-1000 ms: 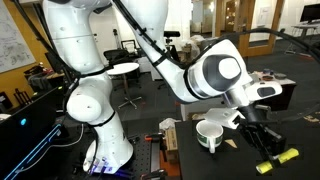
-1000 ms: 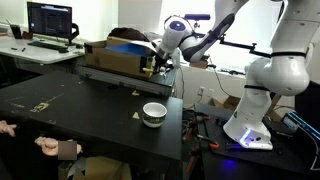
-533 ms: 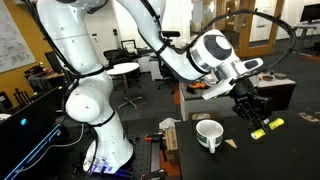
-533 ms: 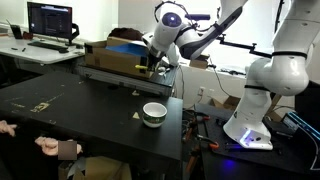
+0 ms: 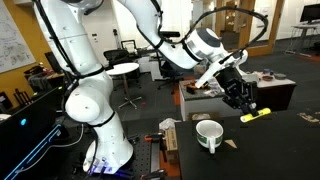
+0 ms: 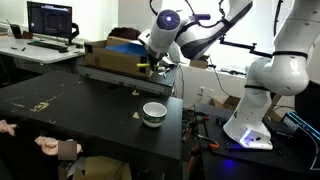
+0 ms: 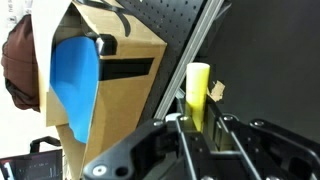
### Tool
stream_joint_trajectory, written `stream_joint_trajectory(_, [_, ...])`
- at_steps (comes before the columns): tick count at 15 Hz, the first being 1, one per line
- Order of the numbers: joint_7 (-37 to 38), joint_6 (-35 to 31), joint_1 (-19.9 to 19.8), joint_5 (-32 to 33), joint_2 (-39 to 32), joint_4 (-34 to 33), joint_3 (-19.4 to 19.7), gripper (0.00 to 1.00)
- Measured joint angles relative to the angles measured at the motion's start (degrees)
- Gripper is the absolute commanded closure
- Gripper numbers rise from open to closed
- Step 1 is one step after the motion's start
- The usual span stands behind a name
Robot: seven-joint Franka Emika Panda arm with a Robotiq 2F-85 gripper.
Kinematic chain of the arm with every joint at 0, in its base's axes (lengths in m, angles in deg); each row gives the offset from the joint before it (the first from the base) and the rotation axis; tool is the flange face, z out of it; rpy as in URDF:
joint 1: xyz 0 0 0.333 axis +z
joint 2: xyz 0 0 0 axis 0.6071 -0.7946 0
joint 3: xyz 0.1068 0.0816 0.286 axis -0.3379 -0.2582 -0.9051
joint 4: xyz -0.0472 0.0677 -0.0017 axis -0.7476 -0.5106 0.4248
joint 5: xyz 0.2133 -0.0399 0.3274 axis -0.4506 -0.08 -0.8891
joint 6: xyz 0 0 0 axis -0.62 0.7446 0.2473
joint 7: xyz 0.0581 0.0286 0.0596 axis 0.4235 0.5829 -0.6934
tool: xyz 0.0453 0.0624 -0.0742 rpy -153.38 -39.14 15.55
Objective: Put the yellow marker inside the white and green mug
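Now gripper [image 5: 247, 106] pinching yellow marker [image 5: 256, 114], lifted higher than moment ago. Pick-up done. Next: carry over white and green mug [image 5: 209, 134], sitting below.

Both exterior views: mid-range, you see the white and green mug [image 5: 208, 134] [image 6: 153, 113] from opposite sides | wrist view: close, along the gripper [image 7: 196, 128]

Even indoor light, dark tabletop, wrist view foreground blurred.
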Motion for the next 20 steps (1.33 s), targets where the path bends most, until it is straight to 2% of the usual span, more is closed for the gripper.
stream_joint_trajectory(3, [-5.5, 4.6, 0.0, -0.5, 1.8, -0.4, -1.4, 0.95])
stream_joint_trajectory(10, [-25.6, 5.0, -1.8, -3.8, 4.0, 2.5, -1.0, 0.95])
stream_joint_trajectory(11, [-27.3, 5.0, -2.0, -4.1, 4.0, 2.8, -0.9, 0.8])
stream_joint_trajectory(13, [-27.5, 5.0, -2.0, -4.1, 3.9, 2.9, -1.0, 0.8])
stream_joint_trajectory(14, [-27.5, 5.0, -2.0, -4.1, 3.8, 2.9, -1.0, 0.95])
stream_joint_trajectory(20, [-27.6, 5.0, -1.8, -4.1, 3.8, 2.9, -1.7, 0.95])
